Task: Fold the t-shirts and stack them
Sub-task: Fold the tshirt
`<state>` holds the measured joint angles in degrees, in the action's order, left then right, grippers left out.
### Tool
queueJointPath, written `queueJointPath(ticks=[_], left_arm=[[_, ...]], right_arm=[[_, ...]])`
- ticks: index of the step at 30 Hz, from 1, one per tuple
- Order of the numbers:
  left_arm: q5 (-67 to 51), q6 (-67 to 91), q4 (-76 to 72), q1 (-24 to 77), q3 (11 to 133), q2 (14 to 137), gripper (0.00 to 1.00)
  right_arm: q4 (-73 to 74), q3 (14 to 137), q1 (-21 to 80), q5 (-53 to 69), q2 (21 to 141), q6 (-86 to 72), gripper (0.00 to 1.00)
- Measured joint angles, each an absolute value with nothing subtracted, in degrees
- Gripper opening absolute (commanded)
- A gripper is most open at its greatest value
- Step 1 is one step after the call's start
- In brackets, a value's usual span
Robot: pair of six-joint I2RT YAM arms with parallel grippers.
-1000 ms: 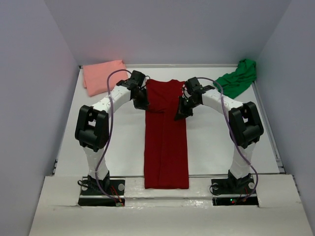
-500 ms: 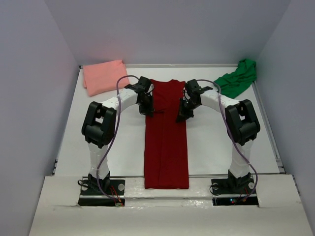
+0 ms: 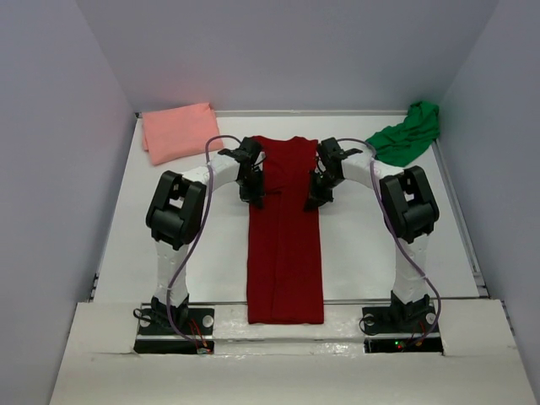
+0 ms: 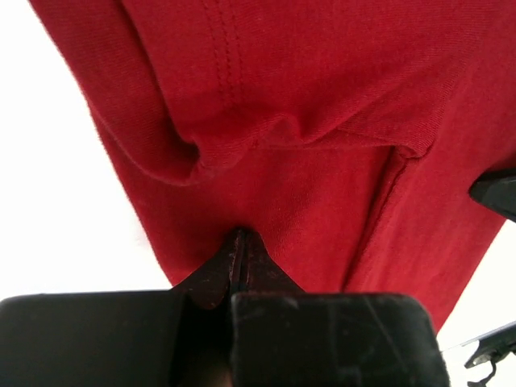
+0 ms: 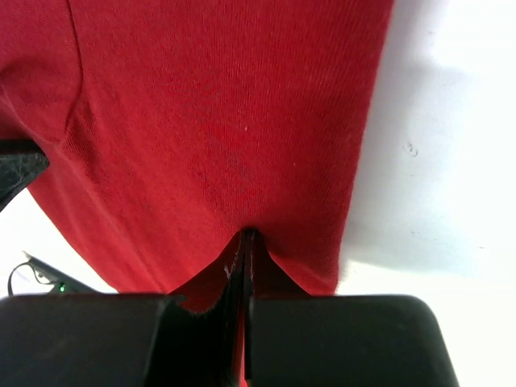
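At the near edge of the table [image 3: 202,253], between the two arm bases, lay the hem end of the dark red t-shirt [image 3: 285,261]. It had been narrowed into a long strip that ran away from the bases up the middle of the table. So the lengthwise folds looked done, and the strip lay fairly flat along its near half.

Further up, about two thirds of the way along the strip, both arms reached in from either side. The left tool [image 4: 239,242] was clamped on the shirt's left edge, its fingers pressed together with a pinch of red cloth between them. The right tool [image 5: 247,240] was likewise clamped on the right edge. In the left wrist view the cloth beyond the pinch showed a rumpled fold and a line of stitching. I judged this to be the grasp for dragging the whole strip up the table, away from the bases; the crosswise fold had not yet been made.

Beyond the tools, the collar end lay a little wider than the rest of the strip.

At the far left corner lay the salmon pink t-shirt [image 3: 177,131], a flat rough rectangle; whether it was properly folded I could not tell. At the far right corner the bright green t-shirt [image 3: 409,133] sat crumpled beside the wall, clearly unfolded. The three shirts were well apart, so nothing was stacked, and most of the task remained.
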<state>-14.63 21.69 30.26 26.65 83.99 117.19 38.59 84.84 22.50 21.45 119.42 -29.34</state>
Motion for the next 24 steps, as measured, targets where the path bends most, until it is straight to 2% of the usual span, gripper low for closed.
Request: queueJointPath(ticks=[7,24], left_arm=[[-14.87,21.39,31.79,26.65,86.91,119.20,0.00],[-14.96,20.36,36.32,26.22,103.61,129.51,0.00]], right_arm=[[38.72,87.02,22.33,20.80,120.49,-29.34,0.00],[42.30,99.33,18.33,19.46,128.11,-28.08,0.00]])
